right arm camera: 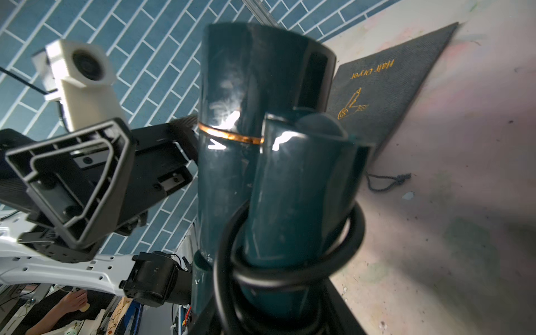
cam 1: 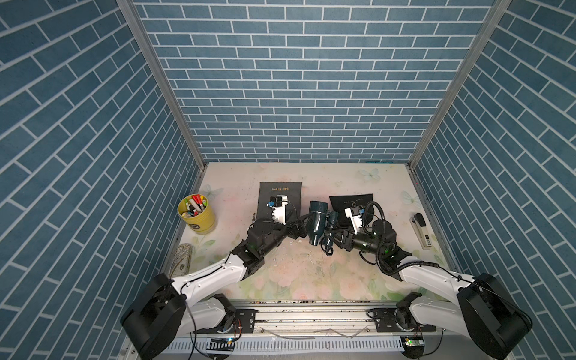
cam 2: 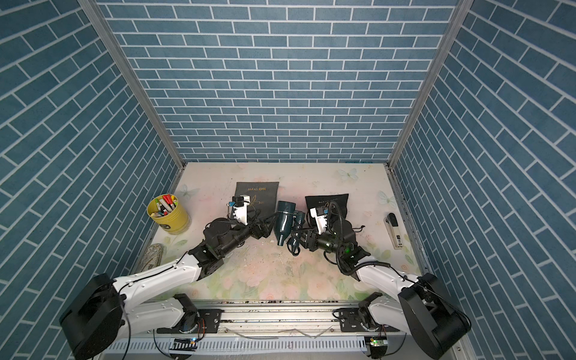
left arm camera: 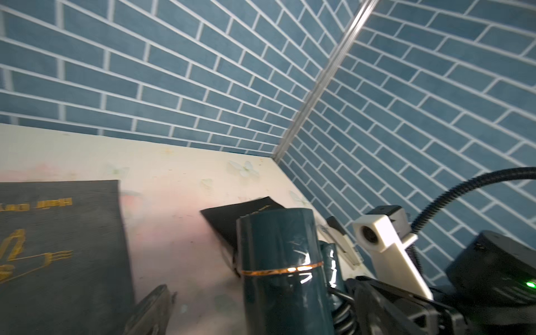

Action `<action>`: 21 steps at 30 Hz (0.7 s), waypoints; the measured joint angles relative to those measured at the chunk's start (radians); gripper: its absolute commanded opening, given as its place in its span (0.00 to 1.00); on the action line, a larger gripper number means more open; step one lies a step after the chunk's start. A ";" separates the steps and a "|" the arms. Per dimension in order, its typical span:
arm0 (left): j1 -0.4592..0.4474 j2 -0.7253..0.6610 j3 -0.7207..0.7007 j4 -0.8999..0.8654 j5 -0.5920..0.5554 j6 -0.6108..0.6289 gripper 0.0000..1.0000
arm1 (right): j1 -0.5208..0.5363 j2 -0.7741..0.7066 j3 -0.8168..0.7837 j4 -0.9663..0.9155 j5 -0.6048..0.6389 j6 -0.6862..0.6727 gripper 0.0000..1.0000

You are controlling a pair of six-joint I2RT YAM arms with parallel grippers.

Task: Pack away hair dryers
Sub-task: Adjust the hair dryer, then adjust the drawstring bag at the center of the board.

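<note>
The dark teal hair dryer (cam 1: 317, 222) (cam 2: 283, 222) is in mid-table, between the two arms, with its nozzle pointing toward the front edge. My right gripper (cam 1: 331, 240) (right arm camera: 266, 319) is shut on its folded handle (right arm camera: 295, 188), where the black cord (right arm camera: 290, 261) is coiled. My left gripper (cam 1: 300, 228) (cam 2: 265, 227) stands open beside the barrel (left arm camera: 278, 261). One of its fingers (left arm camera: 150, 310) is well apart from the barrel. A flat grey pouch (cam 1: 280, 199) lies behind the left gripper. A black pouch (cam 1: 350, 202) lies behind the right one.
A yellow cup of markers (cam 1: 196, 215) stands at the left edge. Nearer the front on that side lies a clear plastic item (cam 1: 184, 258). A white and black stapler-like tool (cam 1: 420, 230) lies along the right wall. Blue brick walls close three sides.
</note>
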 measured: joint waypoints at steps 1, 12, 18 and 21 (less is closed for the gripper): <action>0.008 -0.025 0.011 -0.066 -0.033 0.019 0.98 | -0.002 -0.004 0.000 -0.018 0.005 0.000 0.00; 0.166 0.081 0.233 -0.653 -0.200 0.150 0.71 | -0.011 -0.003 0.000 -0.158 0.046 -0.007 0.00; 0.245 0.241 0.289 -0.775 -0.206 0.191 0.67 | -0.011 -0.004 0.001 -0.189 0.053 -0.008 0.00; 0.296 0.306 0.329 -0.823 -0.190 0.209 0.62 | -0.011 -0.010 0.001 -0.211 0.058 -0.008 0.00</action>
